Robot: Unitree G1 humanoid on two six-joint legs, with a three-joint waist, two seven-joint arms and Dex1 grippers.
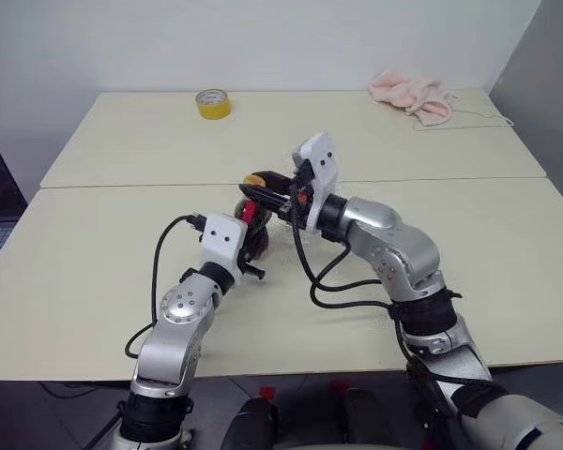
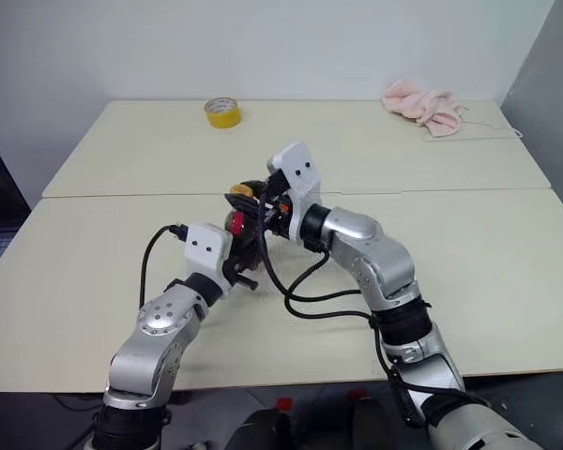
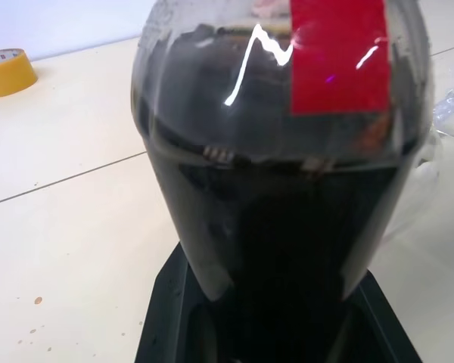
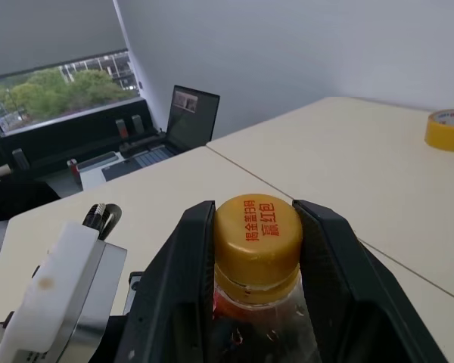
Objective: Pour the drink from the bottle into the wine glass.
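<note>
From the head views, the bottle is seen upright near the table's middle seam, gripped at its body by the left gripper. In the left wrist view, the drink and a plain red label are seen. In the right wrist view, the right gripper is closed around the orange cap, printed with red Chinese characters.

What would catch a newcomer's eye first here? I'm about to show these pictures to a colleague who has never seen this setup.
Near the middle of the table, both grippers meet on the bottle of dark drink: the left gripper clamps its body, and the right gripper has its fingers on either side of the orange-yellow cap. At the far edge lie a yellow tape roll and a pink cloth.
</note>
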